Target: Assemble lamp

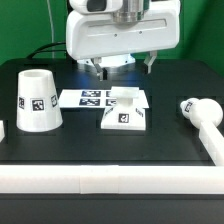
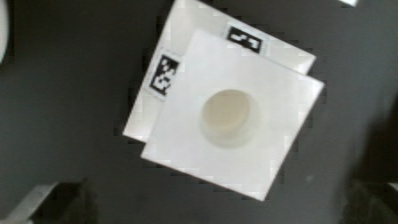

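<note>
Exterior view: gripper hovers above square base, jaws spread, nothing held. Likely step: reaching for base. Next move calls for straight descent, jaws straddling base edges. Well apart: shade at exterior view's left, bulb at right; marker board just behind base lies flat, leaves room there.

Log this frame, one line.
gripper open over flat square white plastic base | tapered white shade standing apart | round white bulb lying apart
</note>
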Controlling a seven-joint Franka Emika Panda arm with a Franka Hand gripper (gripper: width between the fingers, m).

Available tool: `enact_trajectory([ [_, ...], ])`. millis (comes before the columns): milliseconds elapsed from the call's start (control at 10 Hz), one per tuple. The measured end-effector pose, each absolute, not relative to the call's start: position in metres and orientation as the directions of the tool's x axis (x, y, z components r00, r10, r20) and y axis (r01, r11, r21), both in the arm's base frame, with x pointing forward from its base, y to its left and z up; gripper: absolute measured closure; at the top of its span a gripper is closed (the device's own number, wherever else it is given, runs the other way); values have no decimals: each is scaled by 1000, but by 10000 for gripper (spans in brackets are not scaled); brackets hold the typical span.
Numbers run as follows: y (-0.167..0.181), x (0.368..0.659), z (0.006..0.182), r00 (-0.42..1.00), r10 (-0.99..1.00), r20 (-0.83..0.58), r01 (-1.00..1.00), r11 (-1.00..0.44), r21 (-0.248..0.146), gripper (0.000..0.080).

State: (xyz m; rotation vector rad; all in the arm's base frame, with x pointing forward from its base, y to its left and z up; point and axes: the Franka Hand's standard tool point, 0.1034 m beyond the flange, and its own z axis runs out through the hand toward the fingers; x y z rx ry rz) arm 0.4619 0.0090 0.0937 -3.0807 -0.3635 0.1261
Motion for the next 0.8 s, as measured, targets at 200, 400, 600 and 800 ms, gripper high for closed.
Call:
enact_trajectory([
  [200,11,462,94,991,103,-81,100,-994,-45,100],
  [400,11,460,89,996,3,-86,-1,-999,-42,100],
  [600,8,457,82,996,-4,-94,-9,-999,-44,100],
  [800,7,457,73,996,0,-92,-4,-999,-45,100],
])
